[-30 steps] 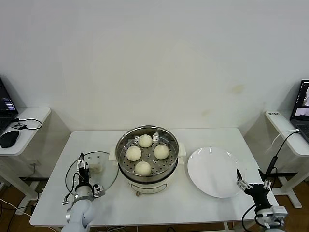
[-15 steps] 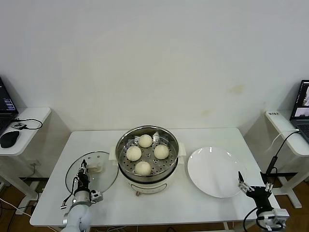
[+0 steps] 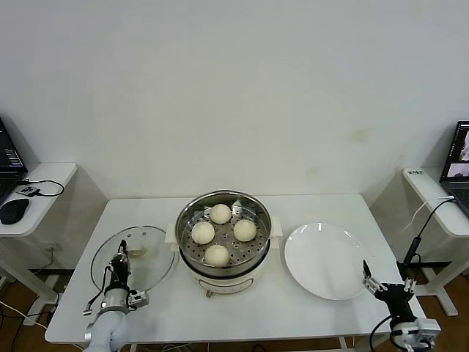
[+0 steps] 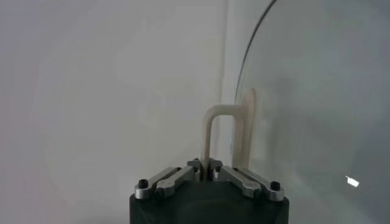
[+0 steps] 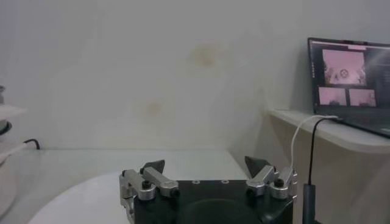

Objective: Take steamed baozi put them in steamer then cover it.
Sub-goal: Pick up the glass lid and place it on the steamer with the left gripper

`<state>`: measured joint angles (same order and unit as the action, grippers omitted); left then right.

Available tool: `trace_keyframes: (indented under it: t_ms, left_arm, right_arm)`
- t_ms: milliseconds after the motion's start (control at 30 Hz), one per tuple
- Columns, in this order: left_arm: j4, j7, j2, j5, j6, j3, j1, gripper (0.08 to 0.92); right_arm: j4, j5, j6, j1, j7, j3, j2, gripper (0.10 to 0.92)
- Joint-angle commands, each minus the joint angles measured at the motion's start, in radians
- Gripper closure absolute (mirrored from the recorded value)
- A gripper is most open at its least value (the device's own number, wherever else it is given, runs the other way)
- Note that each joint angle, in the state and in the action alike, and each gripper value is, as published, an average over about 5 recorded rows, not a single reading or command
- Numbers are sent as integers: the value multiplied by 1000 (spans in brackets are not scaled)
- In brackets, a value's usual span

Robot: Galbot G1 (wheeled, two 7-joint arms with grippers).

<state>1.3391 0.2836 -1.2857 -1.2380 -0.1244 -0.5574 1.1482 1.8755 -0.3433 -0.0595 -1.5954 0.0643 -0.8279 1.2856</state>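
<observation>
No writing can be read anywhere. At the white table's (image 3: 308,308) near left corner, the left gripper (image 3: 122,253) is clamped on the cream handle (image 4: 226,137) of the cover (image 3: 132,253), a clear glass disc with a steel rim. At the near right edge the right gripper (image 3: 386,284) hangs with jaws wide, holding nothing, beside a smooth white plate (image 3: 326,260). Mid-table, the shiny steel steamer (image 3: 223,238) on its white base holds four round cream baozi (image 3: 217,254) on a perforated tray. Behind stands a plain white wall (image 3: 234,95); side desks carry laptops (image 3: 458,165).

Plain white wall (image 3: 234,88), side desks (image 3: 37,191)
</observation>
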Motion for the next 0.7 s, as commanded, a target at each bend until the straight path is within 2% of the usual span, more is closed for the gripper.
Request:
trace_keyframes:
  t_ms: [33,367,467,700]
  left_arm:
    - [213,6,67,-39,71,-37,87,861]
    - [374,-100,115,-81,5,-103,146,861]
    - [441,-150,123,-80,-50,-110,151,861]
    - [625,-290,81,-2,-201,-53,137,861]
  right_arm:
    - [6,-3,0,1,0,-2,1,203]
    - [20,-18,4,16,3,3,0,203]
    - [23,-21,5,22,4,6,0,203]
    - [21,-20,5,27,4,8,3,203]
